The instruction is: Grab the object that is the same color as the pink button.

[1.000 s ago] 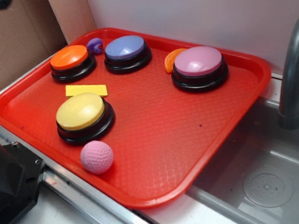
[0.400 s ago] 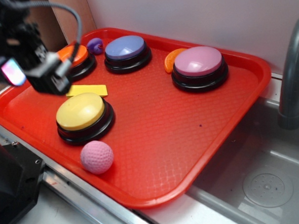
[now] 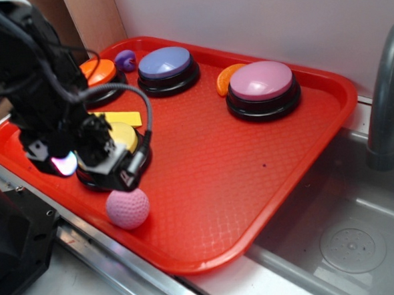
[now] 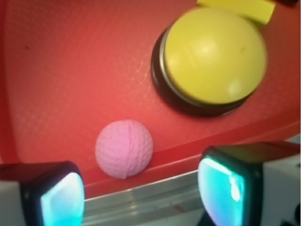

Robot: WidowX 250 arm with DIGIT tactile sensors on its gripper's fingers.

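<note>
I'm holding the gripper (image 4: 141,188) spread wide (nothing grasped) so the dimpled pink ball (image 4: 124,148) just ahead fits between.

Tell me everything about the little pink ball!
The pink ball is round and covered in tiny dimples like a golf ball, with a faint seam running round it. It looks matte, maybe foam or rubber. It sits on the red tray close to its near rim, just in front of the yellow button. The hand hangs open above it, not touching.
</note>
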